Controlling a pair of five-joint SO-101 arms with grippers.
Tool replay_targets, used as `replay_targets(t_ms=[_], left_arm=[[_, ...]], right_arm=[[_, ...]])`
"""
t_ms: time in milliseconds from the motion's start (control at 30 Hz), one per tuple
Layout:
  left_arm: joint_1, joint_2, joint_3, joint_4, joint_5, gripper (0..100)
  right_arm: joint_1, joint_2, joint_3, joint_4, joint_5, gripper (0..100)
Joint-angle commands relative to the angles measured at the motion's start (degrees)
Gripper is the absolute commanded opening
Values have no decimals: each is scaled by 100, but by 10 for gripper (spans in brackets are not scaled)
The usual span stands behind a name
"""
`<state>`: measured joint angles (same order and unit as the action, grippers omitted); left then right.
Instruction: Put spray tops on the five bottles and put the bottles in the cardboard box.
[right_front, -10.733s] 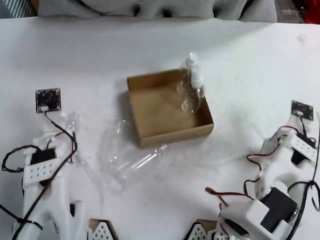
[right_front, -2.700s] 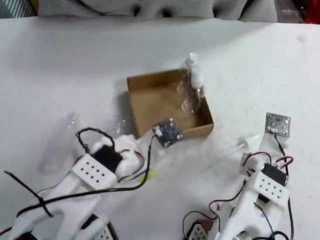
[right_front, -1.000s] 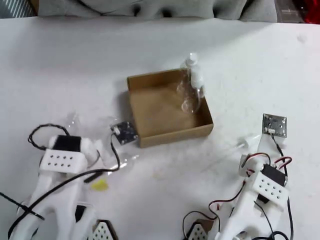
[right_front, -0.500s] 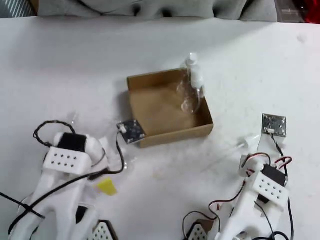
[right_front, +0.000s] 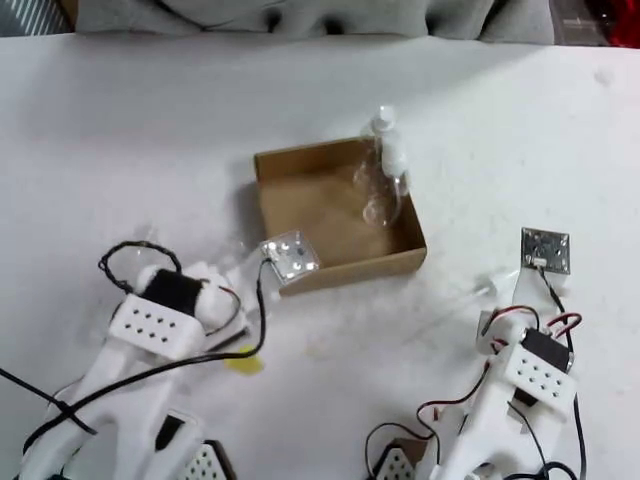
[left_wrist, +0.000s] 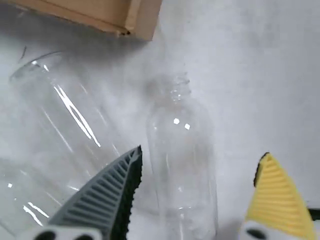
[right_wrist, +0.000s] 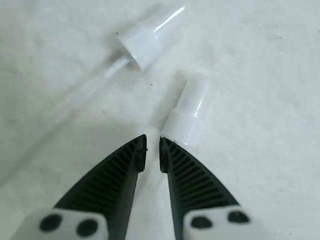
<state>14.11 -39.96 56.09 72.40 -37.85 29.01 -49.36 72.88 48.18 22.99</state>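
Left wrist view: left claw spread astride one bottle, second bottle beside; right claw near-closed, empty, two spray tops ahead.

Left arm, lower left: white printed shell, black servo, looping black cable. One grey ribbed finger, one yellow ribbed finger. Right arm, lower right: white, red-black wires. Black ribbed fingers, white bases, dark screw holes.

A bottle lies between the left gripper's parted jaws, its neck pointing ahead of them toward the cardboard box corner. A second bottle lies just outside one jaw. Just ahead of the right gripper's jaw tips lies a spray top, with another spray top farther ahead. Perhaps two capped bottles rest inside the box.
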Motion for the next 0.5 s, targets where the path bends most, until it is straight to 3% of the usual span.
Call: replay_targets(t_ms=[0, 467], left_arm=[[110, 268, -299, -237, 123, 339], [13, 1455, -255, -1116, 141, 339]], right_arm=[[-31, -110, -35, -57, 44, 22], [-31, -110, -35, -66, 53, 22]])
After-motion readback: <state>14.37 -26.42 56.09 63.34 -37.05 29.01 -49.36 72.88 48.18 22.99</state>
